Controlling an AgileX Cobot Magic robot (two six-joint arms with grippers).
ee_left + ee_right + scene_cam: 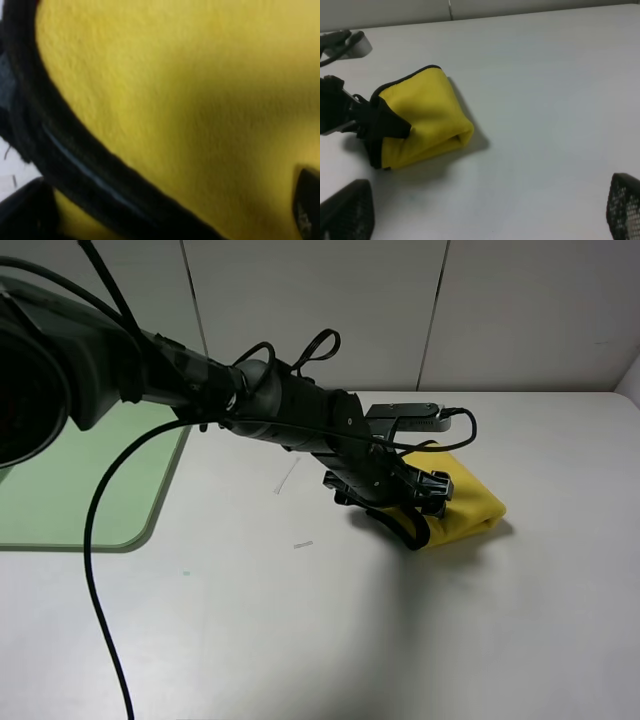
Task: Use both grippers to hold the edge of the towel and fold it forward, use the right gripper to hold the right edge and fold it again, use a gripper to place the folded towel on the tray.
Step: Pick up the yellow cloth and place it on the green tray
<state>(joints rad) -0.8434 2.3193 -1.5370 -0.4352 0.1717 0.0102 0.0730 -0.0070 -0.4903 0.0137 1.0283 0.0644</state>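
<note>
Pale green, the tray (80, 485) lies flat on the white table (300, 640), well to the left of the towel. My left arm reaches across from above the tray toward the towel, a black cable (95, 540) looping down from it. My left gripper (425, 502) sits at the near-left edge of the yellow towel (470, 502), its black fingers pressed into the cloth; it looks clamped on that edge, and my left wrist camera is filled with yellow pile and black trim. The towel is folded into a thick bundle resting on the table. My right gripper (480, 212) hovers apart from the towel, its mesh-faced fingertips (347, 210) spread wide, holding nothing.
</note>
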